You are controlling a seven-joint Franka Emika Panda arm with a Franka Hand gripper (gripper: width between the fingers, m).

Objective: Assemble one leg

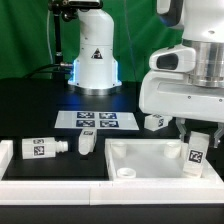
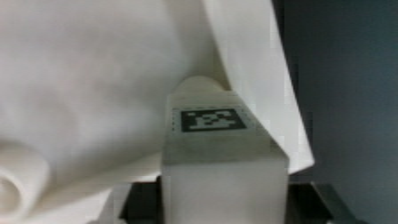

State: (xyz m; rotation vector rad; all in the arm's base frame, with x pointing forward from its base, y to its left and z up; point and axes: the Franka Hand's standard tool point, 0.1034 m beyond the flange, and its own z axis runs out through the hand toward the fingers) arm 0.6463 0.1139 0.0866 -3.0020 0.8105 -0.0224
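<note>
Step in hand: screwing one leg into the panel's corner. By my reading it is not yet seated.
Fingers: the arm's two dark fingers (image 2: 125,203) are closed on a small stubby white plastic leg (image 1: 196,153) with a black-and-white tag sticker, held upright.
Leg's place: over the large flat white square panel (image 1: 140,158), at the panel corner nearest the black tabletop's (image 1: 40,100) front corner on the exterior view's right. I cannot tell how far in it is.
Spare legs: one spare leg (image 1: 40,148) and a second spare leg (image 1: 87,143) lie along the tabletop's front edge, toward the exterior view's left.
Next move: probably to twist the leg in its corner hole, then let go and grip it again. The hole beneath is hidden, so alignment needs care.
</note>
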